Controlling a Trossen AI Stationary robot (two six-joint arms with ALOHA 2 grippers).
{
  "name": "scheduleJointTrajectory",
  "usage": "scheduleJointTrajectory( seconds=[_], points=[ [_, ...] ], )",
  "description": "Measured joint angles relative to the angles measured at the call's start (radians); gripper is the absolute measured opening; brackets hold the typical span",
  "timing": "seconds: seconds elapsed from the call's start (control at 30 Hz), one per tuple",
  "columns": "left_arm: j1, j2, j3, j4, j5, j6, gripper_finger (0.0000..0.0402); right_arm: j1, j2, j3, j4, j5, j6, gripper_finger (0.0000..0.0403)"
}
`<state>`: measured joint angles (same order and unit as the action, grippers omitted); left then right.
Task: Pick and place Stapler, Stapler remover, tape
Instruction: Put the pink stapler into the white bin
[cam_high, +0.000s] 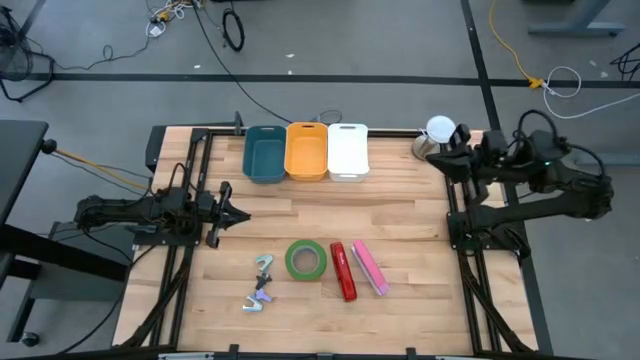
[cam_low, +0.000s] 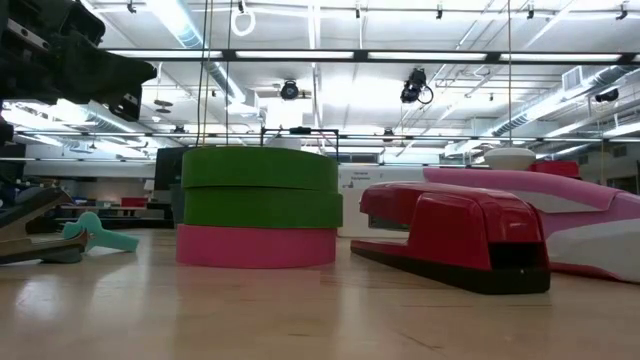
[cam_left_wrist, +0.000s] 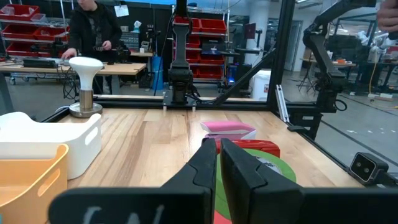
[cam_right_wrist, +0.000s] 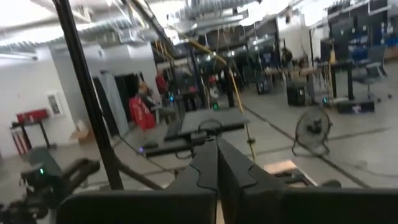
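no legible writing on tape (cam_high: 306, 259) or stapler (cam_high: 343, 270).

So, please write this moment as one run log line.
left end effector: shut, empty, left of tape | right end effector: shut, moving at right edge | red stapler, pink stapler: on table, untouched

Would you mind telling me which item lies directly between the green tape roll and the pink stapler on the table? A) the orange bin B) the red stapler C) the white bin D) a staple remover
B: in the high view the red stapler lies between the tape and the pink stapler; the bins stand in a row at the table's far edge.
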<state>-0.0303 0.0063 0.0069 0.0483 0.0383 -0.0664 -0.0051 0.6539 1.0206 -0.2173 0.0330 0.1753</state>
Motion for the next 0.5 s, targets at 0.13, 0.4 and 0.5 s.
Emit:
scheduleJointTrajectory(
  seconds=[0.13,0.4,0.5],
  points=[
    [0.0,0.0,0.0,0.0,0.0,0.0,0.0025,0.0,0.028,0.0,-0.027,0.0,0.0,0.0002],
    [0.0,0.0,0.0,0.0,0.0,0.0,0.0025,0.0,0.078,0.0,-0.04,-0.038,0.015,0.0002],
    [0.0,0.0,0.0,0.0,0.0,0.0,0.0025,0.0,0.092,0.0,-0.039,-0.099,0.057,0.0002]
  ],
)
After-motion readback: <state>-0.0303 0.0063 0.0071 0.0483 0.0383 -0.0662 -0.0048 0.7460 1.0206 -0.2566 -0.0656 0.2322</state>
